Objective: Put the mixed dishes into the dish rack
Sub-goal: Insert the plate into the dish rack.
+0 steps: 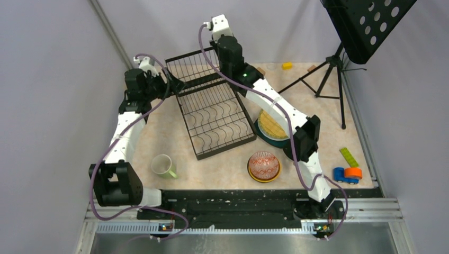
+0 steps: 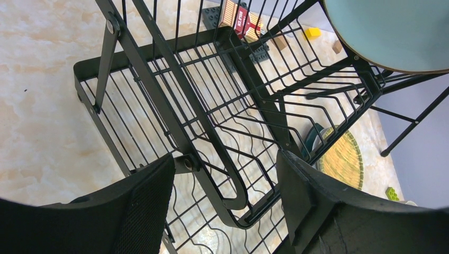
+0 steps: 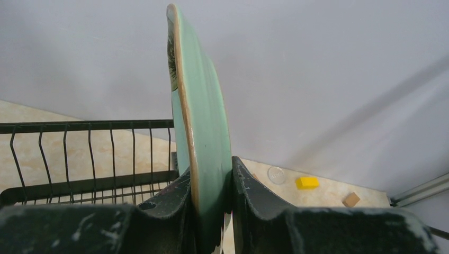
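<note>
Right arm (image 1: 275, 106) stretched toward 12 o'clock, right gripper (image 3: 210, 177) clamping pale teal plate (image 3: 204, 106) upright above dish rack (image 1: 222, 153); left gripper (image 2: 225, 177) spread wide, rack's 10 o'clock.

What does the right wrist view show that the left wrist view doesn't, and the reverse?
Right wrist only: the right pincer shut on the rim of the edge-on teal plate. Left wrist only: the open left pincer, the wavy dividers of the dish rack, and a yellow patterned plate beside the rack. Both: the rack, the teal plate, a yellow block.
</note>
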Controlling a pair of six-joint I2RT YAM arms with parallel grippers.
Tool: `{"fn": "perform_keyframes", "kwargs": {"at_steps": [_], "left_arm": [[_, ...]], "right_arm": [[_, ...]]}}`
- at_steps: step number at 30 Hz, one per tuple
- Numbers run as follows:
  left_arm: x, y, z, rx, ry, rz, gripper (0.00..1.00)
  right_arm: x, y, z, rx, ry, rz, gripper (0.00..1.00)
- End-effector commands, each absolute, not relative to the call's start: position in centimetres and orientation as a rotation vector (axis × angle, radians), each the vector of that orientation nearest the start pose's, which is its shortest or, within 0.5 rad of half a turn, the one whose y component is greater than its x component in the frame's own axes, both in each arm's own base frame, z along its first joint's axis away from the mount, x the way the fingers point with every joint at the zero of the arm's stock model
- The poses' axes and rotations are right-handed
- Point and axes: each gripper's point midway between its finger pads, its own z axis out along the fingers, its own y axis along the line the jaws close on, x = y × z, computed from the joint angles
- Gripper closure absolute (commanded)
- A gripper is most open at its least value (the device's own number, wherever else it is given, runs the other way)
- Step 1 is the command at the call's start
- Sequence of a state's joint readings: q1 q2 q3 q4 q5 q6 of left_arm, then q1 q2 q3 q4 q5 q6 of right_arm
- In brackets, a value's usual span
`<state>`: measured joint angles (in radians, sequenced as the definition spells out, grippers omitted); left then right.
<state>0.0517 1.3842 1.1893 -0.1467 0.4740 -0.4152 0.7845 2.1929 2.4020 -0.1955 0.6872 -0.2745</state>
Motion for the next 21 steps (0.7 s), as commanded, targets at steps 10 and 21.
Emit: {"fn": "perform_keyframes", "kwargs": {"at_steps": [10, 21], "left_arm": [[42.7, -7.2, 29.3, -0.073, 1.883, -0.673, 0.26], [42.7, -7.2, 29.4, -0.072, 1.882, -0.675, 0.26]], "right_arm": [[49.9, 32.4, 43.9, -0.233, 1.414, -0.099, 1.0], [49.5, 31.4, 46.9, -0.178, 1.416, -0.062, 1.0]]}}
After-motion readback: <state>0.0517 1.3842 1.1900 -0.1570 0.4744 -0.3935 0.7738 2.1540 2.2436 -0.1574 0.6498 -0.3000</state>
